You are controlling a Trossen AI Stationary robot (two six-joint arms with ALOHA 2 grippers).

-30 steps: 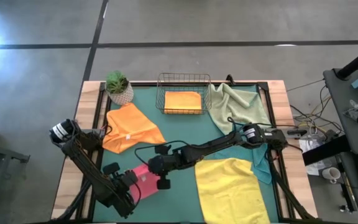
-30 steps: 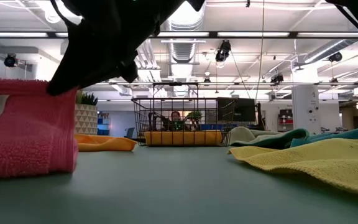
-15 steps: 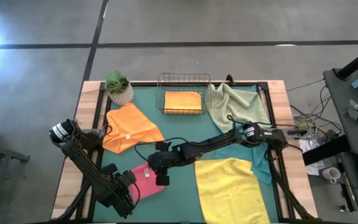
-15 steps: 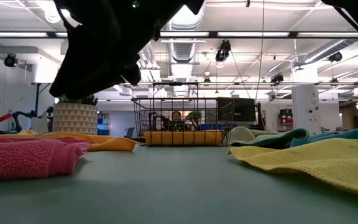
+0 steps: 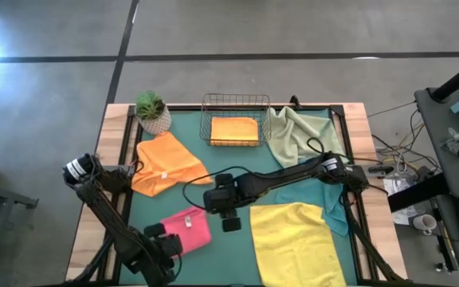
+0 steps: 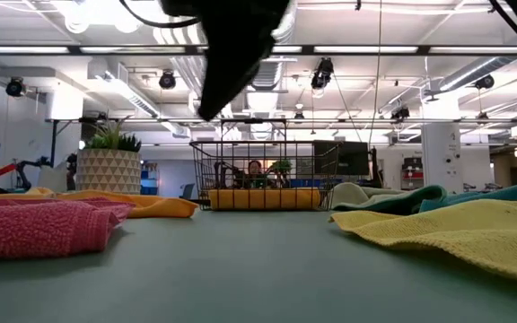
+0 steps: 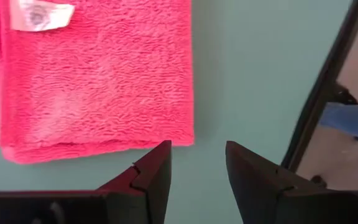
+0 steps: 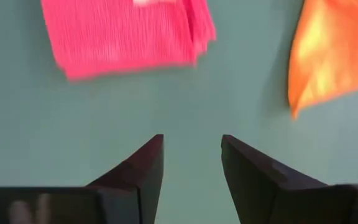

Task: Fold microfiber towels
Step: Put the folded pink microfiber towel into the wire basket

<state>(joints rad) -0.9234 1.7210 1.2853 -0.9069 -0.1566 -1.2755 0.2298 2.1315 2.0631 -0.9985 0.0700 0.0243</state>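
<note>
**Pink towel folded and let go, both grippers apart and empty**

Pink terry cloth, seen from above: the pink towel [image 5: 188, 227] lies folded on the green mat [image 5: 229, 163]. The left gripper [image 5: 159, 236] sits at the towel's near-left corner, the right gripper [image 5: 229, 222] just beside its right edge, neither holding anything. The yellow towel [image 5: 293, 243] lies flat to the right; the risk, as I judge it, is an arm or its cable dragging the pink fold open while pulling away.

Low view: the pink towel [image 6: 39, 226] rests flat at left. A dark arm hangs above, clear of it.

Left wrist view: the fingers [image 7: 151, 177] stand apart with bare mat between them, the towel's [image 7: 98, 74] edge just ahead. A low sweep could catch that edge.

Right wrist view: the fingers [image 8: 143, 167] are parted over bare mat. The pink towel [image 8: 126, 34] lies well ahead, an orange towel [image 8: 328, 53] off to one side.
</note>
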